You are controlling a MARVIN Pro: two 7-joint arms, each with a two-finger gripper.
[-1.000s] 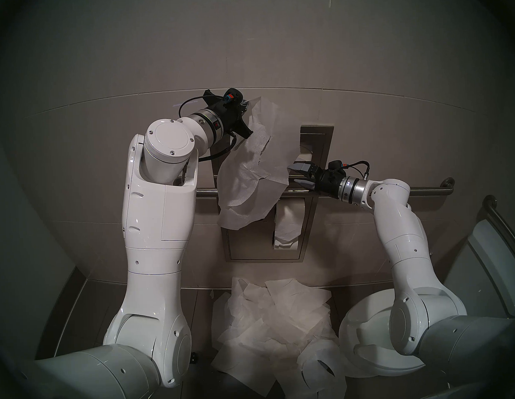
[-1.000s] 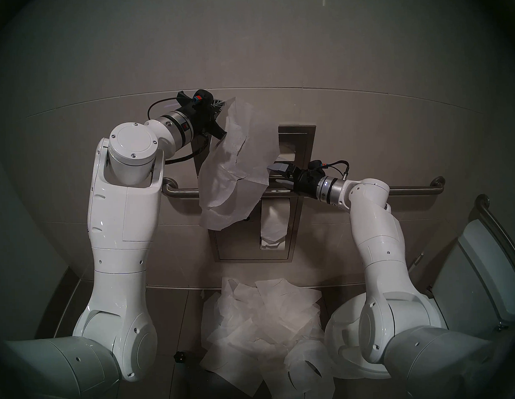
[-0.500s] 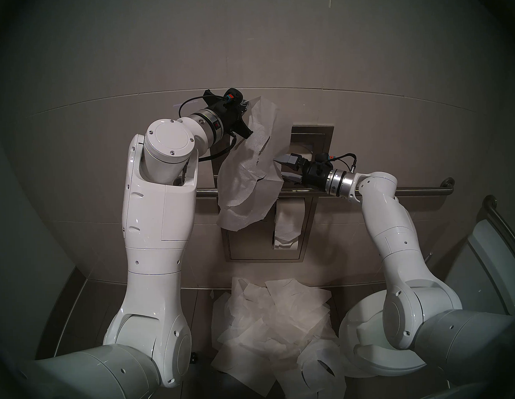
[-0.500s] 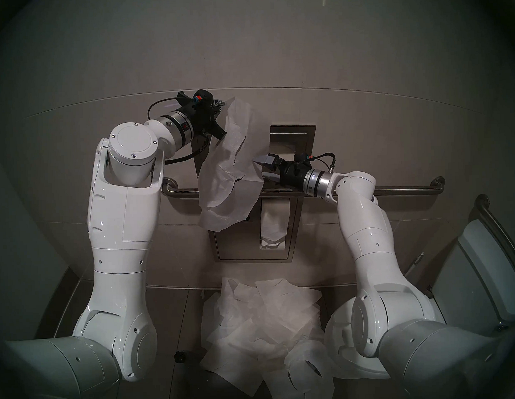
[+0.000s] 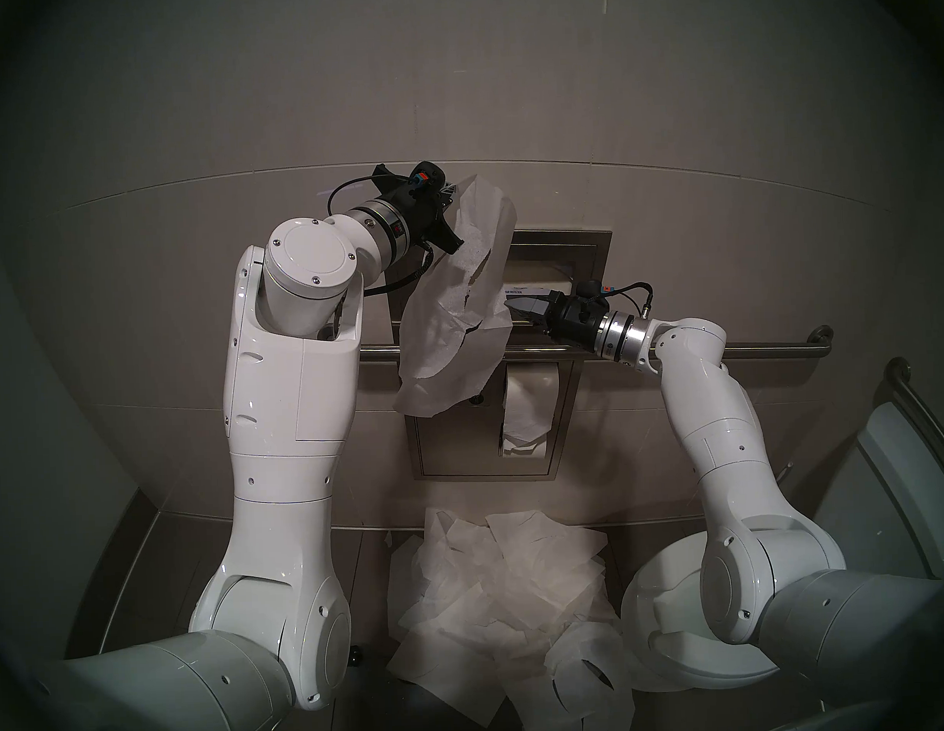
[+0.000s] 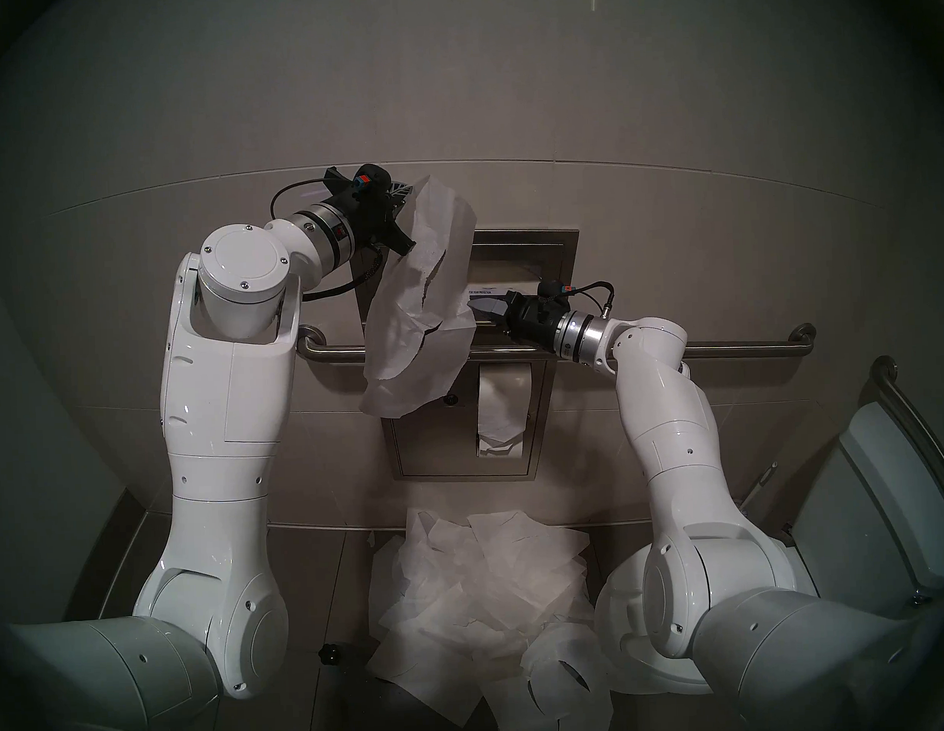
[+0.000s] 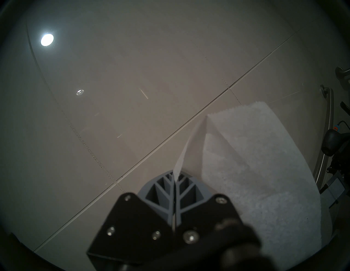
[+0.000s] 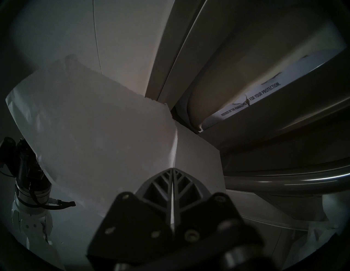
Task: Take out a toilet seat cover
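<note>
Many loose sheets (image 5: 499,585), tiled floor (image 5: 359,553)

steel wall dispenser (image 5: 588,240), grab bars (image 5: 768,349), toilet-paper roll (image 5: 530,403), sheets (image 5: 499,580) littering the floor.

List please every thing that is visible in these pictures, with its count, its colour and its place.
thin crinkled white tissue-paper seat cover: one, white, hanging in front of the wall, held at two edges.
recessed stainless-steel wall dispenser: one, silver, in the wall behind the cover.
hanging white toilet-paper strip: one, white, in the dispenser's lower part.
steel grab bars: two, silver, one level across the wall, one at the right by the toilet.
loose white tissue sheets: a pile, count unclear, on the floor below.
white toilet: one, lower right, partly hidden.
beige wall tiles: many, behind everything.
left tool: shut on the cover's upper edge.
right tool: shut on the cover's right edge.
</note>
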